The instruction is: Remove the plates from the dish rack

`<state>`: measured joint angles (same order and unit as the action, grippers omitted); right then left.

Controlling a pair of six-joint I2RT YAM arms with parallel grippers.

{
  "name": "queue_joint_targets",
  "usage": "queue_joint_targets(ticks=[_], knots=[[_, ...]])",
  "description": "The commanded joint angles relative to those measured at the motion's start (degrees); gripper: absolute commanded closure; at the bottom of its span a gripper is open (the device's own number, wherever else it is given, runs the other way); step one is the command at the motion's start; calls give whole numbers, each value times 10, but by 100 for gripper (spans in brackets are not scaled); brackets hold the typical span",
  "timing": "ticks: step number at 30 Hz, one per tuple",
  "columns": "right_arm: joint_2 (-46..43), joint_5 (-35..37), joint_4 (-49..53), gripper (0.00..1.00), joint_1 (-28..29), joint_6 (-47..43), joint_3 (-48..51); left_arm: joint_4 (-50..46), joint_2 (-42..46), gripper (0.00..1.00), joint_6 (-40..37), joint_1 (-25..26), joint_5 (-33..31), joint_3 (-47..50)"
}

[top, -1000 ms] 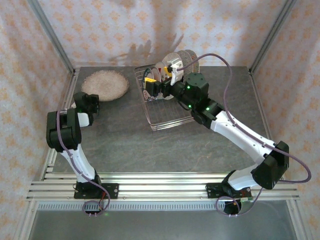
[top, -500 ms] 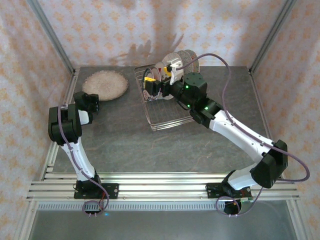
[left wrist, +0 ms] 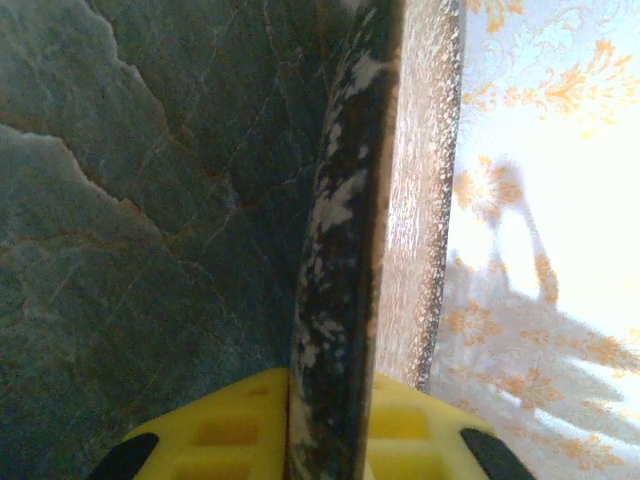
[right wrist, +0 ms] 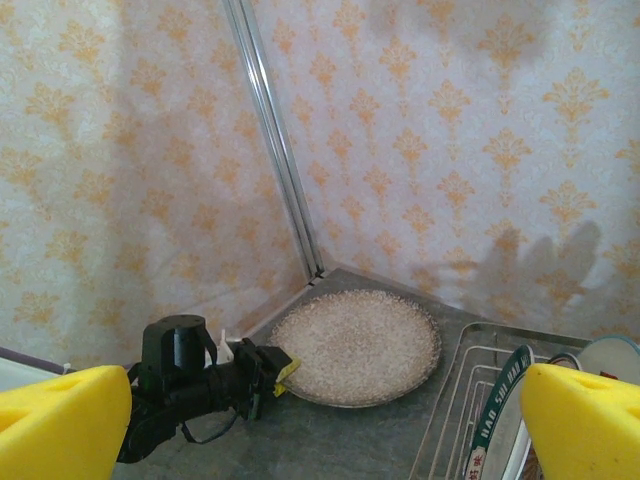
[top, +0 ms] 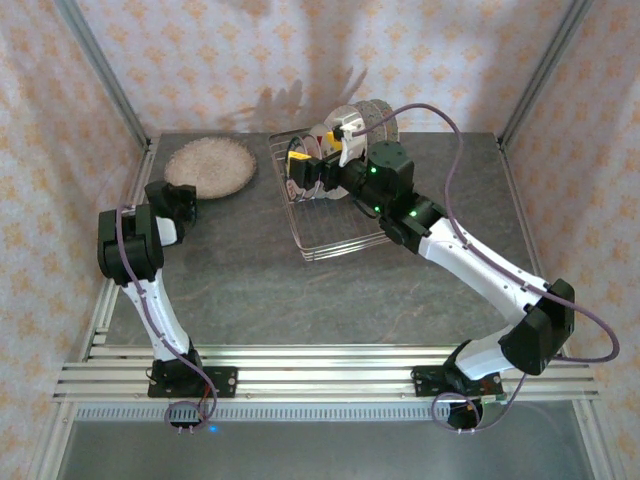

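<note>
One brown speckled plate (top: 210,165) lies flat at the far left of the table (top: 250,285). Your left gripper (top: 193,192) is clamped on its near rim, the edge pinched between the yellow pads (left wrist: 220,432). To the right, the dish rack (top: 335,235) holds the other plates (top: 368,118) on edge at its far end. Your right gripper (top: 297,172) hovers over the rack's left part, jaws spread wide and empty. Those plates stand to its right and farther back, so your right arm is the nearer one.

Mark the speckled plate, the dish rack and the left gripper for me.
speckled plate (top: 210,166), top view, centre.
dish rack (top: 335,226), top view, bare wire floor.
left gripper (right wrist: 278,367), right wrist view, between fingertips.
</note>
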<state>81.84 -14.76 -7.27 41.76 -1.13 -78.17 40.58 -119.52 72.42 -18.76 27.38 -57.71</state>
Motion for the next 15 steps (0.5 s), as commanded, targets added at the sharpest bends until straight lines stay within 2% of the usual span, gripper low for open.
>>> queue_joint_targets(ticks=[1,3,15], knots=[[-8,5,8,1,5,6,-23,71,11,78,-13,-6,20,-33],[-9,6,9,1,4,6,-23,58,14,70,-17,-6,23,-33],[-10,15,21,1,5,11,-29,0,29,50,-23,-9,33,-37]])
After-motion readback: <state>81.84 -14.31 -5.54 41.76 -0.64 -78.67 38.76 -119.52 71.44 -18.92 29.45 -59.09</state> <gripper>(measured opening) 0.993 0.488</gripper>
